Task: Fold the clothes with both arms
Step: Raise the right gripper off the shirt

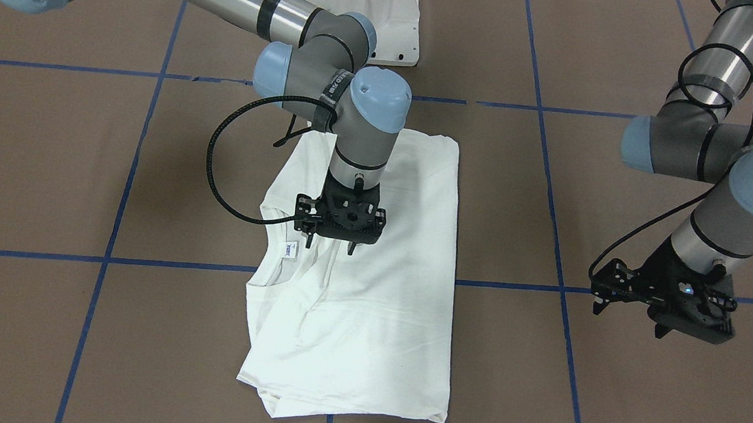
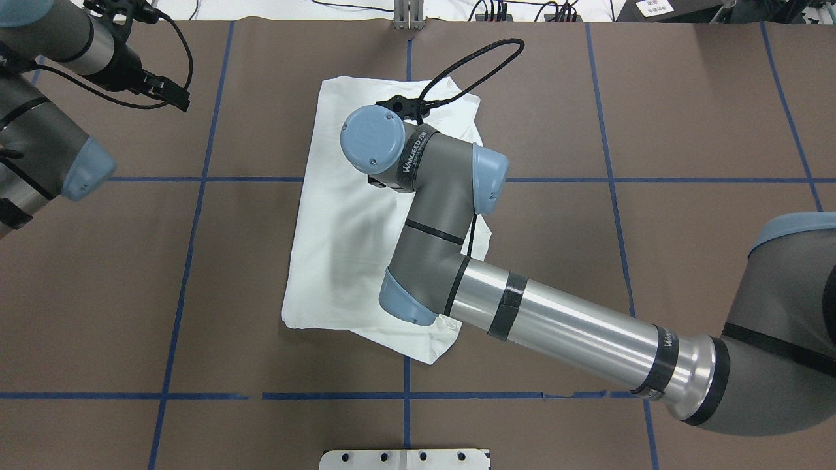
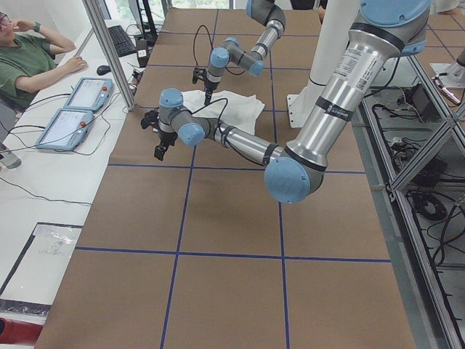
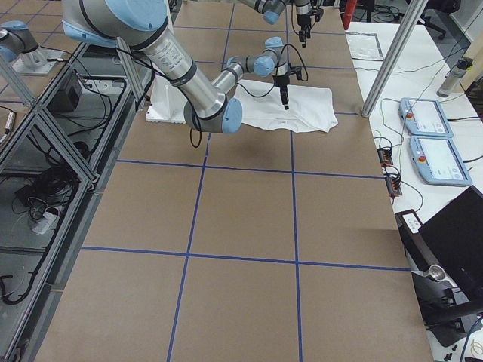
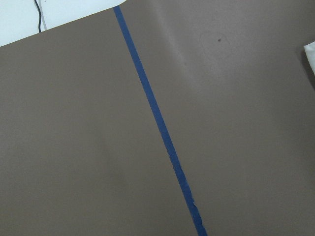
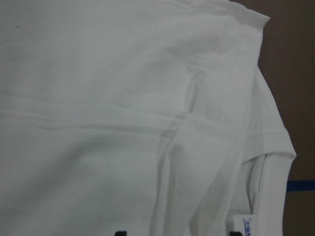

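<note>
The clothes are one white T-shirt (image 1: pixel 366 321), folded into a long rectangle at the table's middle (image 2: pixel 333 261). Its collar and small neck label (image 1: pixel 288 249) lie at one long edge. My right gripper (image 1: pixel 330 246) hangs just above the shirt beside the collar, open, with nothing between its fingers. The right wrist view shows creased white cloth (image 6: pixel 123 123) and the label (image 6: pixel 246 225). My left gripper (image 1: pixel 628 320) hovers open over bare table, well off to the shirt's side (image 2: pixel 171 96). The left wrist view holds brown table with a blue tape line, a white patch beyond the table edge and a sliver of shirt (image 5: pixel 311 54).
Blue tape lines (image 1: pixel 171 266) cross the brown table cover. The white pedestal base (image 1: pixel 369 3) stands at the robot's side of the shirt. A person (image 3: pixel 29 65) sits at a side desk with two control pendants (image 3: pixel 87 94).
</note>
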Robot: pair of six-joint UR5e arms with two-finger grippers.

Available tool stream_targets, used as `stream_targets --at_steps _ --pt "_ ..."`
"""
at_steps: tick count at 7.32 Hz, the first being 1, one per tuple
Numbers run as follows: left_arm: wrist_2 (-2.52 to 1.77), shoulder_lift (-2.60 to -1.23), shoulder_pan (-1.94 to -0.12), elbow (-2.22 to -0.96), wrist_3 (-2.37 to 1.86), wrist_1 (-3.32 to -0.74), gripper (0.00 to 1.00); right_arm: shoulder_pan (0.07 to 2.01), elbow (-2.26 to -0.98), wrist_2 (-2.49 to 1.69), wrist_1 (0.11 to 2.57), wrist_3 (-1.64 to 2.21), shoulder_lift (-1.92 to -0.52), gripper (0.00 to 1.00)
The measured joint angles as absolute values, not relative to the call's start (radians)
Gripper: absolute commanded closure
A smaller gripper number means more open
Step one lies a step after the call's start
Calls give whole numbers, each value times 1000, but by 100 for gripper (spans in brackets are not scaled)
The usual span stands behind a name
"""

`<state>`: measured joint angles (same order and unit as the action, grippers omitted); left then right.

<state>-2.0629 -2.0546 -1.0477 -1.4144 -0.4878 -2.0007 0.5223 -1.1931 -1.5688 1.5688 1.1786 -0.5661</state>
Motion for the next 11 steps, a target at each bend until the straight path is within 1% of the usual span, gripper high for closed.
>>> stream_targets --at_steps 1,2,3,7,8,9,10,11 --pt "-2063 -2054 -1048 -1414 -488 -2000 0 516 -1194 -1567 1583 1174 -570 46" --pt "-2064 -2054 -1048 -1414 -488 -2000 0 514 -1198 -1566 1604 1169 -571 69" --pt "-2064 -2054 -1048 -1414 -488 -2000 0 513 -1201 -1565 1619 1164 -572 100" --pt "-2064 -2054 -1048 -1414 -488 -2001 0 515 -1222 -1558 1648 1158 -587 100" --pt "-2064 -2054 -1048 -1414 -488 -2002 0 518 -1258 -1556 1666 1147 -613 100" --pt "-2064 -2054 -1048 -1414 -488 -2002 0 521 -1319 -1547 1676 1113 -668 100" --pt "-2065 -2054 -1048 -1414 -488 -2002 0 523 -1372 -1533 1678 1073 -722 2" --pt "-2065 -2054 -1048 -1414 -488 -2002 0 525 -1401 -1523 1673 1043 -756 0"
